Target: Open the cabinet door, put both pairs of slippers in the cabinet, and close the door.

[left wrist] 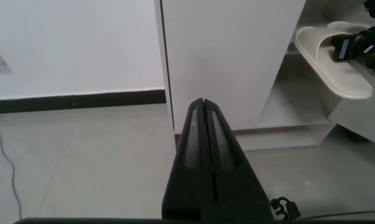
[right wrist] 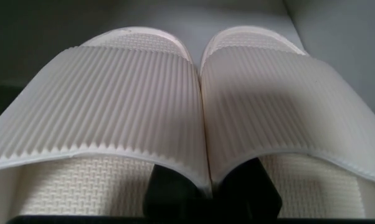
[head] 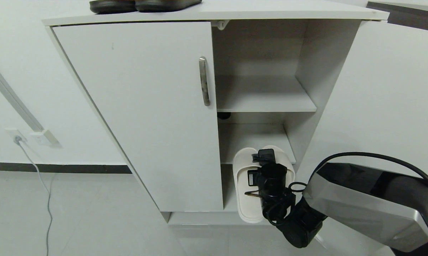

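1. My right claw [head: 263,158]: one finger pushed under each strap, pinching the touching inner sides of the white slippers [head: 244,185].
2. White slippers: side by side, toes in over the lower shelf [head: 253,138] of the cabinet [head: 270,12], heels jutting out the front.
3. Dark slippers [head: 142,4]: lying on the cabinet top.
4. Right door [head: 377,99]: swung open. Left door [head: 139,106]: closed.
5. My left claw [left wrist: 203,124]: fingers pressed together, holding nothing, above the floor [left wrist: 81,162] before the cabinet.
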Motion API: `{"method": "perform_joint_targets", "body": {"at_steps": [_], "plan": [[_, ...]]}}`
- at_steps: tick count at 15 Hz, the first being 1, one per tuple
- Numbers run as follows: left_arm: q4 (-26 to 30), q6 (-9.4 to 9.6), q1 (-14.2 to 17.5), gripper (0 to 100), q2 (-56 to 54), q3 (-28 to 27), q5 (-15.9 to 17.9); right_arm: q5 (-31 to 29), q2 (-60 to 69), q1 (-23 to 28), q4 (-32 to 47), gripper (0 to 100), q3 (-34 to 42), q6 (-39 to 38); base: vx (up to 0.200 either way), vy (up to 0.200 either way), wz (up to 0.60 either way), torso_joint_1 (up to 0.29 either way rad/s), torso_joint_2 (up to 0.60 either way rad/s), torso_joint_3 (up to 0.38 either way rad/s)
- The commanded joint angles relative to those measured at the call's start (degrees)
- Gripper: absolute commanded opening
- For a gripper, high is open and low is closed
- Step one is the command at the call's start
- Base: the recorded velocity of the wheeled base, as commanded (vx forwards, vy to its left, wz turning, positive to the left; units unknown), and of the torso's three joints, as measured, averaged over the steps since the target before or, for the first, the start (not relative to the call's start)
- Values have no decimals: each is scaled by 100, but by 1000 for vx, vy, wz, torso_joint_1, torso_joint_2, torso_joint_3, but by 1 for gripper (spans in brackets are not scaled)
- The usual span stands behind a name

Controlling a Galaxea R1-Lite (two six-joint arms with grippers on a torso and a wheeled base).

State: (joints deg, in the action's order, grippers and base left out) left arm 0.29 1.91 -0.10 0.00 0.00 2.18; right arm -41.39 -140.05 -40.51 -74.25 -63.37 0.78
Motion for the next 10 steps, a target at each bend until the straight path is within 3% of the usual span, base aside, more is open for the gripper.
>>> {"method": "perform_joint_targets", "body": {"at_steps": [1,4,10], "plan": [[-3,2,1,0,9,0,2,-1,-14,-1,-10,0,0,1,200,0,0,7,2,2],[-3,-16,1,0,9,0,2,17,-49,-1,-54,0,0,-8,200,0,0,4,2,2],[-3,-24,1,0,9,-9,2,272,-207,254,-89,0,-229,-16,0,0,0,0,0,0]]}}
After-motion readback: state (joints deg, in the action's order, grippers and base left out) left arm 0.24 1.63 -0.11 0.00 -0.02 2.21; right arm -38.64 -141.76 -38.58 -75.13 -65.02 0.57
